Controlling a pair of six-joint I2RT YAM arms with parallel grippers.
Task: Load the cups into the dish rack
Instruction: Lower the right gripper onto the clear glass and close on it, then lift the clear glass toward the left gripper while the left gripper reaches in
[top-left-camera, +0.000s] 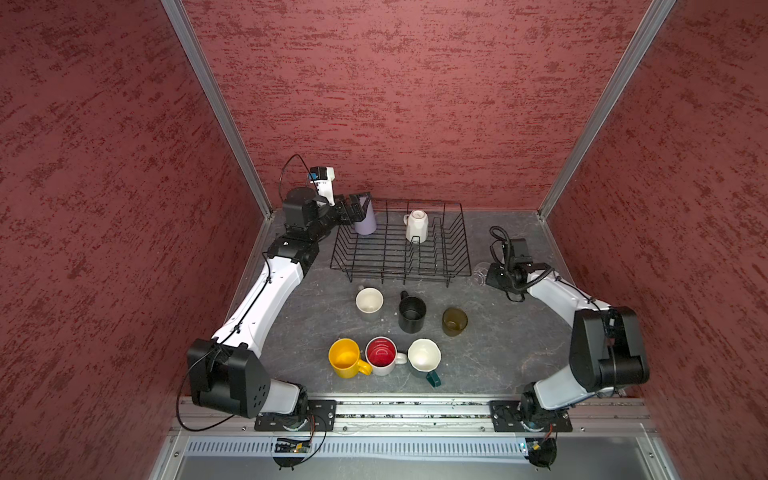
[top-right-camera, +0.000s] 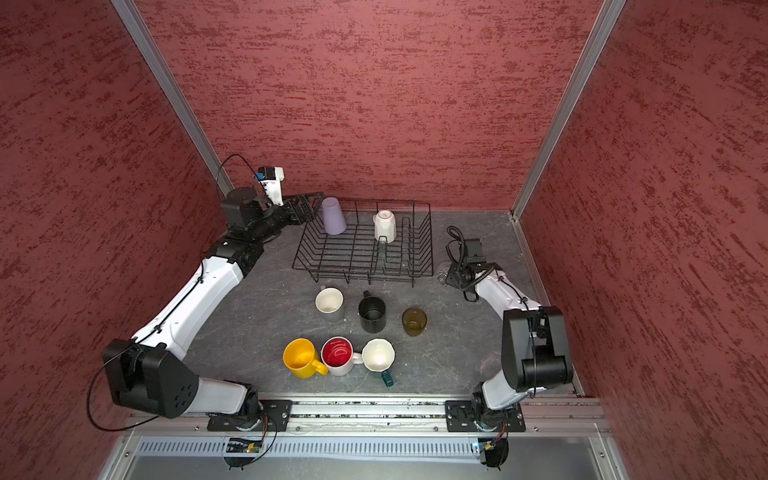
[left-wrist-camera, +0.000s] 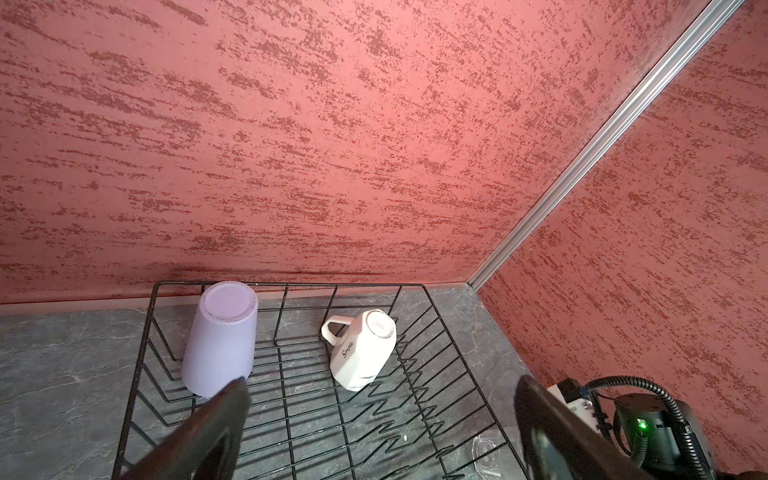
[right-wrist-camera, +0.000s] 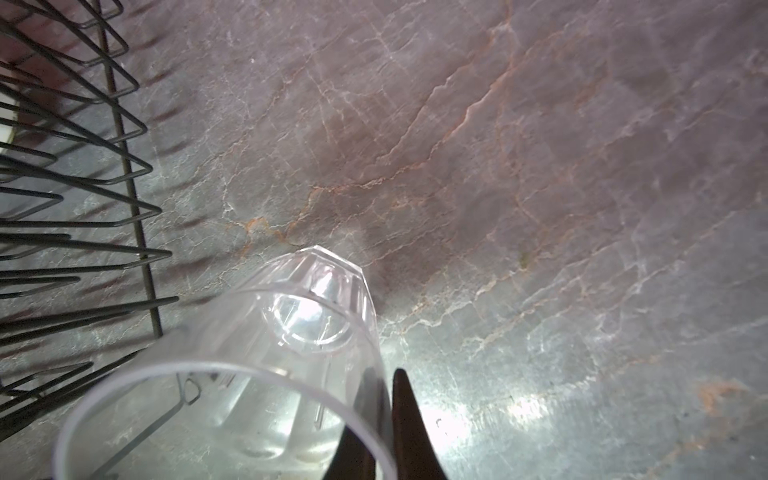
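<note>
The grey table (top-left-camera: 498, 353) carries the dish rack (top-left-camera: 401, 271) at its 12 o'clock side. Six cups stand mouth-up at the rack's 6 o'clock. The nearer row is the yellow mug (top-left-camera: 345, 358), red-lined mug (top-left-camera: 381, 355) and teal mug (top-left-camera: 424, 357). Behind them are the grey cup (top-left-camera: 369, 301), black mug (top-left-camera: 412, 313) and amber glass (top-left-camera: 454, 321).

Two cups are loaded upside down: the lavender tumbler (left-wrist-camera: 220, 340) in the rack's 10 o'clock corner and the white faceted mug (left-wrist-camera: 361, 353) toward 1 o'clock. The left pincer (left-wrist-camera: 382, 419) is spread wide just beside the tumbler, holding nothing.

The step in hand looks like the third cup. At the rack's 4 o'clock corner, outside the wire, the right pincer (right-wrist-camera: 382, 419) pinches the wall of the clear glass (right-wrist-camera: 266, 353), one finger inside the rim and one outside. Whether the glass is off the table I cannot tell.

Next it likely needs lifting over the flared side, turning mouth-down, and setting on open wire away from the prongs. A thin rim grip on smooth glass could slip.
</note>
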